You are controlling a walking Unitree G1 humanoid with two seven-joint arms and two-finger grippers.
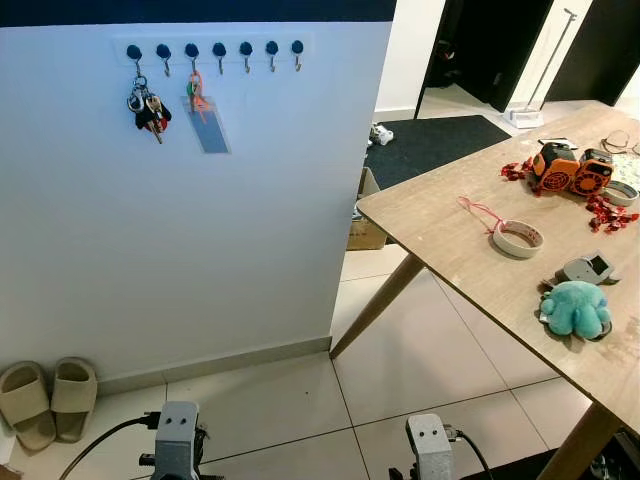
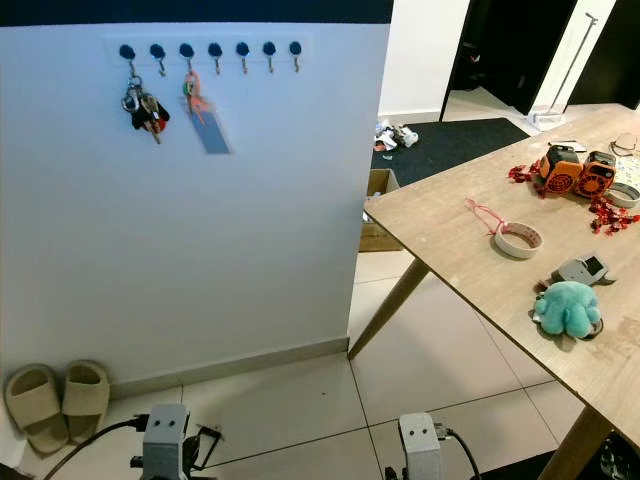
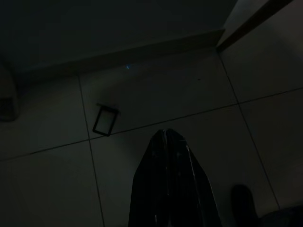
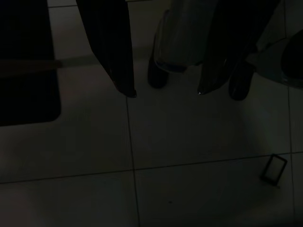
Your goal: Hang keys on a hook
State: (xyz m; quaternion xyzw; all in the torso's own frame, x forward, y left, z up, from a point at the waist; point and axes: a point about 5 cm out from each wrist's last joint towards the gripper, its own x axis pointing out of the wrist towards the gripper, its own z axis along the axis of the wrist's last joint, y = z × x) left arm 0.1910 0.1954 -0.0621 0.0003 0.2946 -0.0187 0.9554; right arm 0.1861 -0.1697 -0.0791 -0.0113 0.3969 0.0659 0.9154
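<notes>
A rail of several dark hooks (image 1: 218,49) runs along the top of the white wall (image 1: 200,250). A bunch of keys (image 1: 148,109) hangs from the leftmost hook. An orange lanyard with a blue tag (image 1: 206,124) hangs from the third hook. Both arms hang low over the tiled floor, with the left wrist (image 1: 176,432) and the right wrist (image 1: 432,445) at the bottom of the head view. In the dark left wrist view my left gripper (image 3: 165,135) is shut and holds nothing. My right gripper (image 4: 165,92) is open above the tiles.
A wooden table (image 1: 450,230) stands to the right with a tape roll (image 1: 518,238), a teal plush toy (image 1: 575,307) and an orange device (image 1: 570,169). Beige slippers (image 1: 48,397) lie at the wall's foot. A small dark rectangle (image 3: 105,120) lies on the floor.
</notes>
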